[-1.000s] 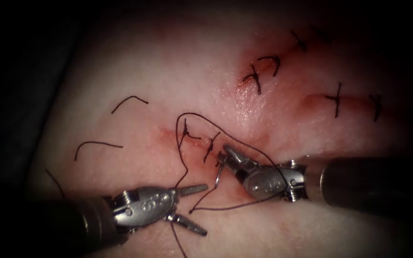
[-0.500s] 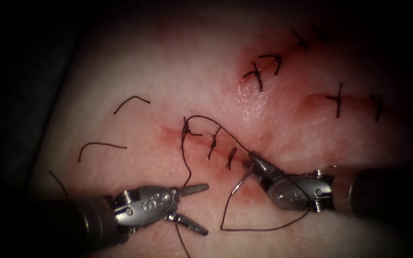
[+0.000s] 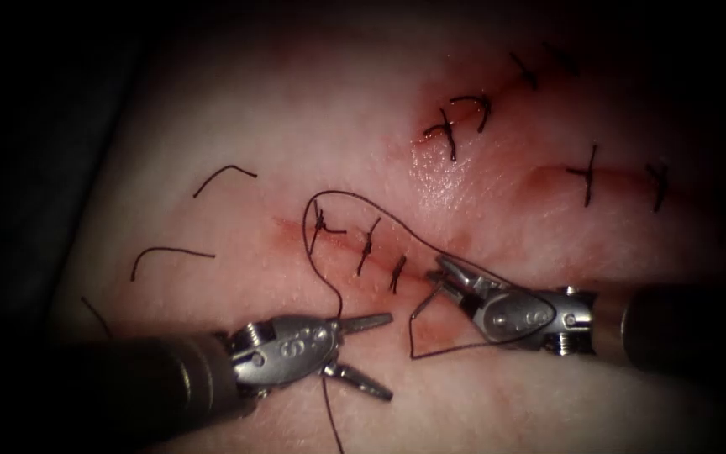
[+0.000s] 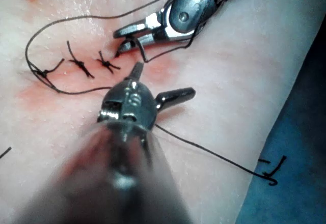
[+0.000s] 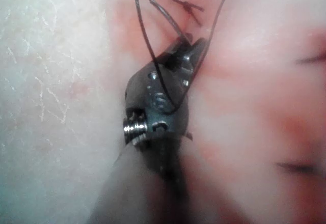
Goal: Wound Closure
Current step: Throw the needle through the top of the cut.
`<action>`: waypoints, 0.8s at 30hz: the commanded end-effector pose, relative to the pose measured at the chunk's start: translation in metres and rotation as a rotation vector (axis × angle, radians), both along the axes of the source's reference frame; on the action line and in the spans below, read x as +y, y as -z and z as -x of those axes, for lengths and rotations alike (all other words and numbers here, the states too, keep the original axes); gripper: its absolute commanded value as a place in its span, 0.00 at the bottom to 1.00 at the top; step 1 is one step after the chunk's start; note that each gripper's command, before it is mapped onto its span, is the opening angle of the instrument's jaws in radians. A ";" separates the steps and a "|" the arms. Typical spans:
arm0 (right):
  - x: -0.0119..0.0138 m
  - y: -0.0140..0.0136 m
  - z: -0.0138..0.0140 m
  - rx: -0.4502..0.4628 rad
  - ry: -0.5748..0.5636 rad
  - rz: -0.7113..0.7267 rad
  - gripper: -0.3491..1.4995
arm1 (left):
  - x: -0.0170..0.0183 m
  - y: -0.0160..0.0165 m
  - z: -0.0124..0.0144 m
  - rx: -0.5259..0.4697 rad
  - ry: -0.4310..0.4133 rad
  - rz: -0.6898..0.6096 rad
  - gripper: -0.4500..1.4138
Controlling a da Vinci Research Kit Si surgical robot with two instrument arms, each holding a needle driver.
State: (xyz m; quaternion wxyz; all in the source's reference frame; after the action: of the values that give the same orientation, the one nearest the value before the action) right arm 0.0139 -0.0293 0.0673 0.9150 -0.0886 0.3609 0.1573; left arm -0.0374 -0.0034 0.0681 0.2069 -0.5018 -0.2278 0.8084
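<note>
The cut (image 3: 296, 229) in the tissue (image 3: 237, 101) carries three dark stitches (image 3: 368, 244). My right tool (image 3: 444, 269) is at the cut's right end, jaws shut on the curved needle (image 3: 427, 299) near one end. The needle hangs free above the tissue. Thread (image 3: 355, 200) leaves its other end, loops under and over the right tool, arcs round the leftmost stitch and runs past my left tool (image 3: 386, 356). That tool stands open and holds nothing. The left wrist view shows the open left tool (image 4: 157, 82), the right tool (image 4: 122, 33) and the stitches (image 4: 104, 63). The right wrist view has the right tool (image 5: 189, 43) on the needle (image 5: 164, 19).
Loose cut ends of thread (image 3: 224, 175) (image 3: 170, 251) lie on the tissue left of the cut. Two more stitched cuts (image 3: 454, 126) (image 3: 590, 173) sit at the upper right. Red fluid (image 3: 443, 329) stains the tissue under the right tool. A blue drape (image 4: 300, 147) borders the tissue.
My right tool has carried the needle to the right along the cut, drawing the thread loop with it. My left tool, still open, has shifted a little to the right.
</note>
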 end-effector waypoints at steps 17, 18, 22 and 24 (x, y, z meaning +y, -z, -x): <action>-0.0018 -0.0026 -0.0033 0.102 0.003 -0.103 0.00 | 0.0003 -0.0038 -0.0005 0.015 -0.022 -0.008 0.50; -0.0018 -0.0028 -0.0032 0.097 0.001 -0.109 0.00 | 0.0003 -0.0038 -0.0005 0.016 -0.025 -0.009 0.50; -0.0016 -0.0030 -0.0026 0.090 -0.011 -0.115 0.00 | 0.0001 -0.0036 -0.0006 0.018 -0.022 -0.014 0.50; -0.0017 -0.0030 -0.0019 0.076 -0.013 -0.111 0.00 | 0.0001 -0.0034 -0.0005 0.019 -0.021 -0.015 0.50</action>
State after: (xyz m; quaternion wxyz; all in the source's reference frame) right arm 0.0153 -0.0305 0.0697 0.9033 -0.0359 0.3843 0.1873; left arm -0.0364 -0.0030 0.0709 0.2040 -0.4900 -0.2367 0.8138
